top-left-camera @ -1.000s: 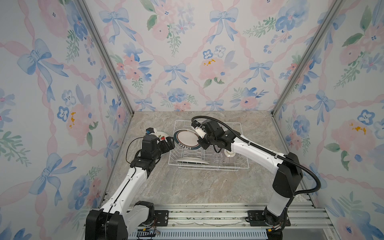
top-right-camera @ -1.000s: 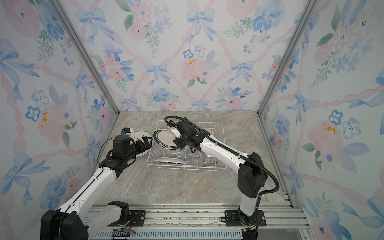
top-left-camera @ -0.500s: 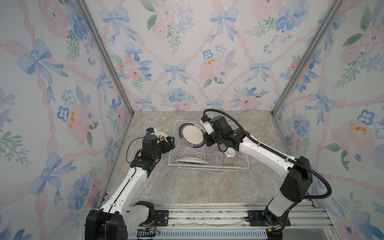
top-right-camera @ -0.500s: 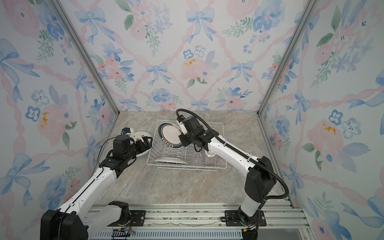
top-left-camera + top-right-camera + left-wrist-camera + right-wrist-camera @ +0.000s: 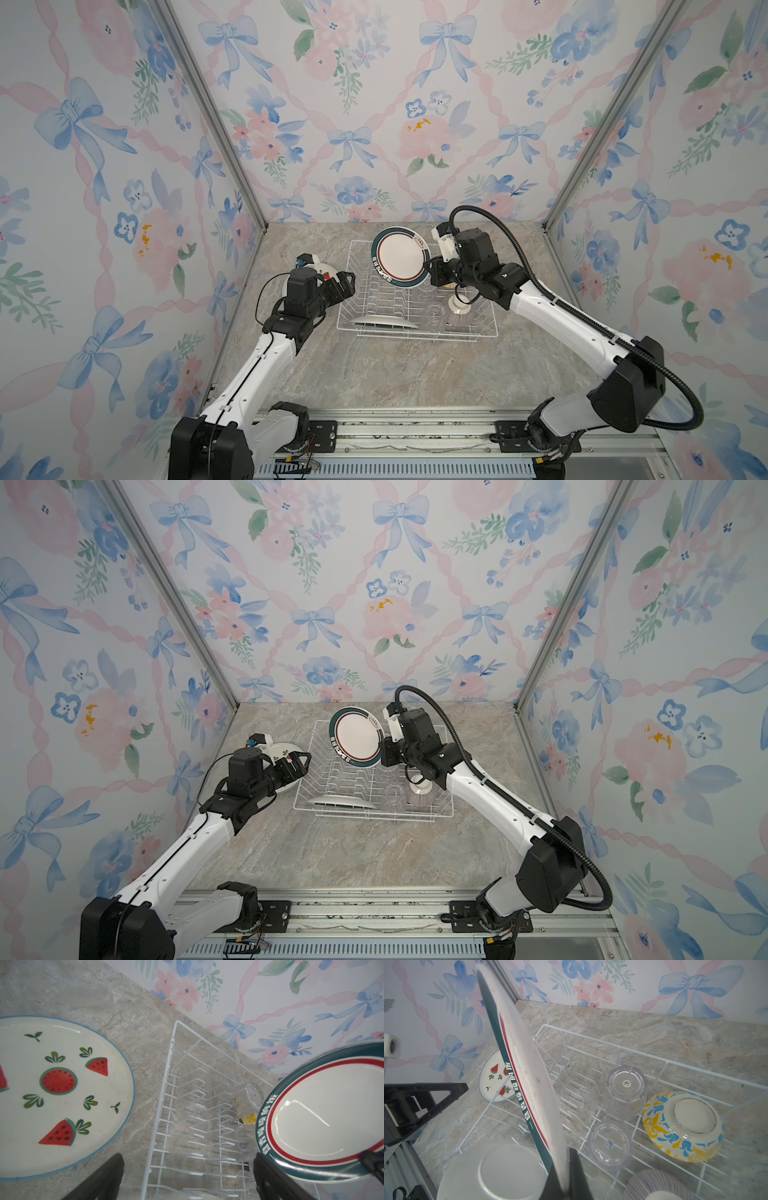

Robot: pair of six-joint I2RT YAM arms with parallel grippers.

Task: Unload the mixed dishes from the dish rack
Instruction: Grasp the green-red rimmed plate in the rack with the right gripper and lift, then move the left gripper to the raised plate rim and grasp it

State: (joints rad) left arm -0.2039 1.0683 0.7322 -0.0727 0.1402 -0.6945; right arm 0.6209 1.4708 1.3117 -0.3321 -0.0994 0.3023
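right jaws: clamped teal plate (image 5: 401, 257) rim, held tilted above rack (image 5: 386, 297), probably to clear prongs (image 5: 195, 1124) | left jaws: stood wide, empty, beside rack

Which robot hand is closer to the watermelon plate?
Left. The left gripper hovers open just beside the watermelon plate; the right gripper is farther off above the dish rack, clamping the teal-rimmed plate.
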